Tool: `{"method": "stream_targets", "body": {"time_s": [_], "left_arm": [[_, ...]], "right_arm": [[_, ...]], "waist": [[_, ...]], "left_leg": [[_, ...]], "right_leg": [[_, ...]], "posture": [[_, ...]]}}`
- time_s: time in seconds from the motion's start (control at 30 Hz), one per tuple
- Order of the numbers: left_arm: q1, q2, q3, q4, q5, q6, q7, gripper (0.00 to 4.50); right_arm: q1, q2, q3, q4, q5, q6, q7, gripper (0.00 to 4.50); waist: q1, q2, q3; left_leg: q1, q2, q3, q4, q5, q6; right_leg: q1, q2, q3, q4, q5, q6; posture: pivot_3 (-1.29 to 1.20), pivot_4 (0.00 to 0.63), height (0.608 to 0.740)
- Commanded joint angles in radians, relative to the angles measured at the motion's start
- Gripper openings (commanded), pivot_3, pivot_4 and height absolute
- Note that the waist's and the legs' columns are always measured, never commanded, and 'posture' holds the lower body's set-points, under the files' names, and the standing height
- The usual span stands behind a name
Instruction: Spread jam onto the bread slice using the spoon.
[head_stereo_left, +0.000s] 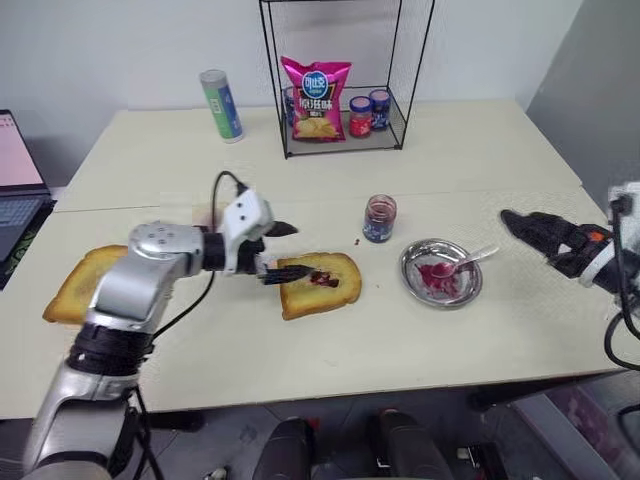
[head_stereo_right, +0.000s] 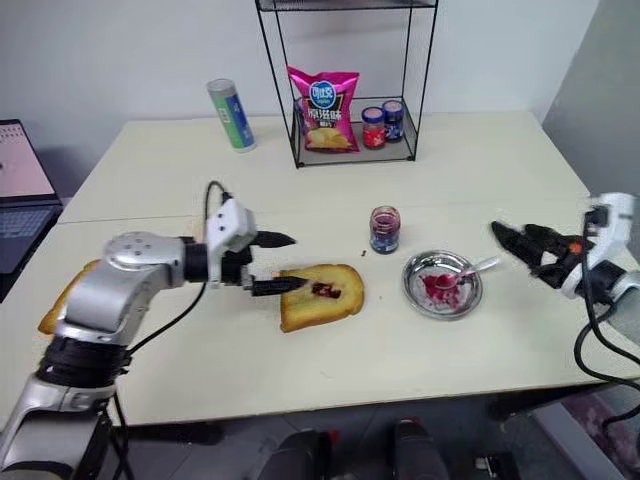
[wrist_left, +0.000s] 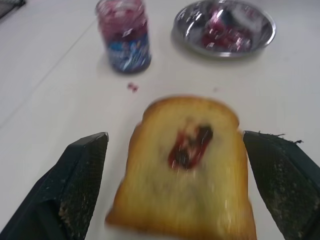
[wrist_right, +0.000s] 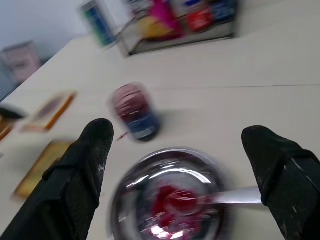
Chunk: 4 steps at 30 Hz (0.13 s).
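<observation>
The spoon (head_stereo_left: 468, 262) lay in the dish (head_stereo_left: 441, 271) at centre right, handle angled toward the nearer, spread right pincer (head_stereo_left: 540, 233); the left pincer (head_stereo_left: 281, 252) gaped over the bread slice (head_stereo_left: 320, 283).

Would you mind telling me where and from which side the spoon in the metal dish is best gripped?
Probably by the free end of its handle. The spoon lies with its jam-stained bowl in the round metal dish, the handle slanting up over the rim toward the robot's right. The right tool, open, sits on that side, so coming in from the right, jaws across the slim handle, looks easiest.
</observation>
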Motion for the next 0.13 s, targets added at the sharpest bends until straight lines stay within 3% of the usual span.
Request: {"method": "stream_targets", "body": {"time_s": [0.03, 0.13], "left_arm": [[0.118, 0.080, 0.132, -0.145, -0.073, 0.078, -0.007, 4.50], [0.180, 0.110, 0.162, -0.194, -0.097, 0.101, -0.005, 4.50]], "right_arm": [[0.072, -0.118, 0.078, -0.092, -0.109, -0.054, 0.225, 4.44], [0.074, -0.122, 0.092, -0.075, -0.141, -0.078, 0.268, 4.44]], "waist": [[0.005, -0.002, 0.000], [0.017, -0.002, 0.000]], "left_leg": [[-0.001, 0.000, 0.000, 0.000, 0.000, 0.000], [-0.001, -0.004, 0.001, 0.003, 0.000, -0.001]], "right_leg": [[0.000, 0.000, 0.000, -0.001, 0.000, 0.000], [0.001, -0.005, 0.000, -0.001, 0.001, 0.002]], "posture": [[0.00, 0.150, 0.740], [0.00, 0.150, 0.740]]}}
